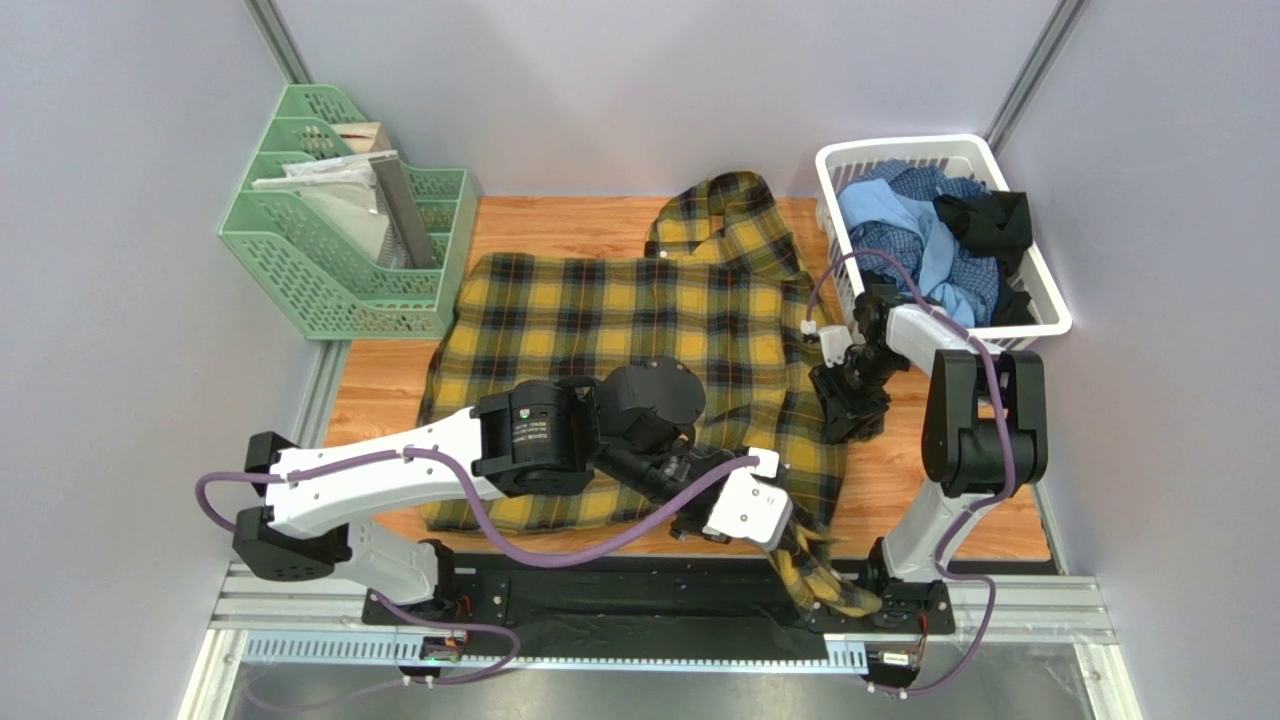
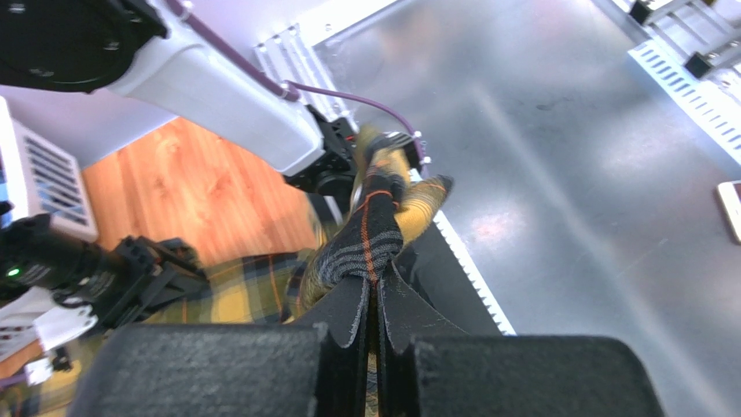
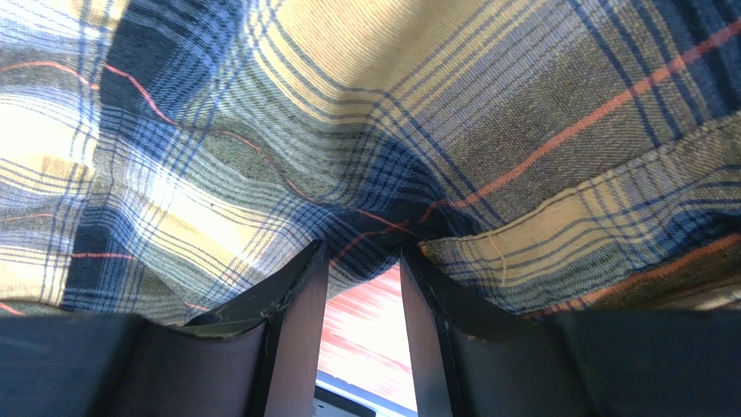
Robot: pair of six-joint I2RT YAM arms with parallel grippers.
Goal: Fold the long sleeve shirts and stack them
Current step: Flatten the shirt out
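Note:
A mustard-yellow and black plaid long sleeve shirt (image 1: 601,315) lies spread across the wooden table (image 1: 571,218), collar toward the right. One sleeve (image 1: 819,578) trails over the table's front edge. My left gripper (image 1: 781,543) is shut on that sleeve (image 2: 376,228) near the cuff, and in the left wrist view the cloth is pinched between the pads of the gripper (image 2: 374,280). My right gripper (image 1: 846,413) is at the shirt's right edge. In the right wrist view its jaws (image 3: 365,254) stand apart, with a fold of plaid cloth (image 3: 348,113) dipping between the tips and wood showing through the gap.
A white laundry basket (image 1: 902,147) at the back right holds light blue (image 1: 902,218) and black (image 1: 995,225) shirts. A green file rack (image 1: 346,248) stands at the back left. Metal rails (image 1: 301,608) run along the near edge, by the arm bases.

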